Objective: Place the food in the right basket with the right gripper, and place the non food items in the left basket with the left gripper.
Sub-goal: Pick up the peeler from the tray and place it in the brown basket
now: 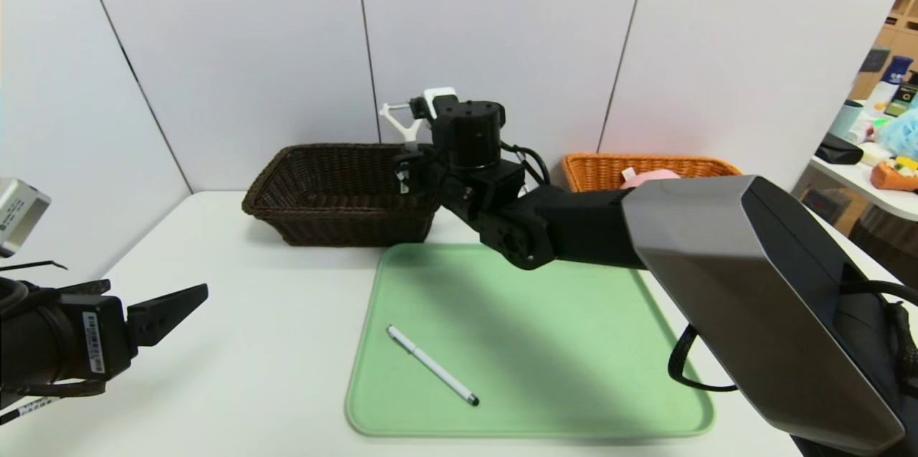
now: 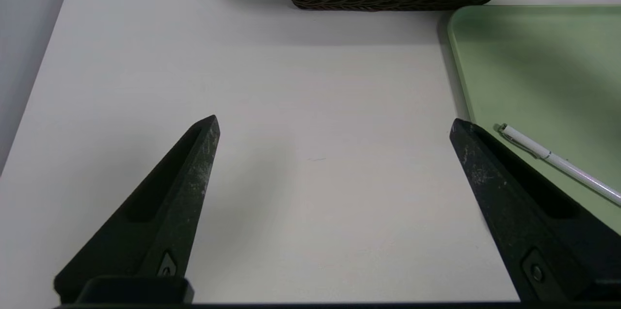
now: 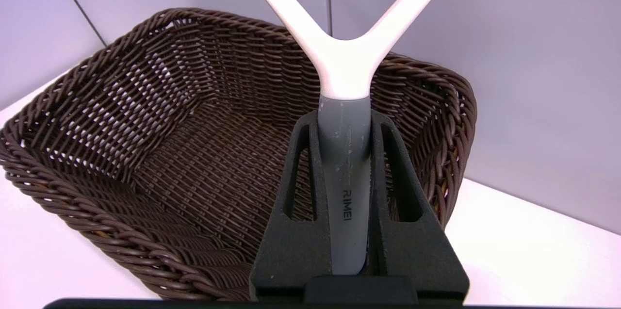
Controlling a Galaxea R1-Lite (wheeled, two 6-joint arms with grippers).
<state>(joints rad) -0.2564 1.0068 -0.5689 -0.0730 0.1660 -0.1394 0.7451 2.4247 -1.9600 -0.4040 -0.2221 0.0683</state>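
White walls with thin dark lines stand behind a white tabletop (image 1: 272, 371). Off to the right side is one more white table (image 1: 871, 188) with a blue-capped bottle (image 1: 896, 73) and other small things on it.

The right gripper (image 3: 344, 120) is up over the right end of the dark brown basket (image 3: 213, 163). Its fingers (image 3: 303, 178) are squeezed on the grey handle of the peeler (image 3: 345, 71), one on each side. The white Y-shaped head of the peeler sticks out past the fingertips. Under these fingers is the inside of the dark basket, with its crisscross weave. The arm reaches across, above the green tray (image 1: 559, 342).

A white pen (image 1: 432, 365) with a black tip lies on the green tray, on the side nearer the left gripper (image 2: 335, 122). That gripper is out by the left side, above the bare tabletop, well apart from the pen. Its fingers (image 2: 194, 173) are spread wide and hold nothing.

The pink plush peach (image 1: 651, 178) is in the orange-tan basket (image 1: 688, 164), well apart from both grippers. The right arm hides part of that basket and part of the peach. A bit of white tag shows beside the pink.
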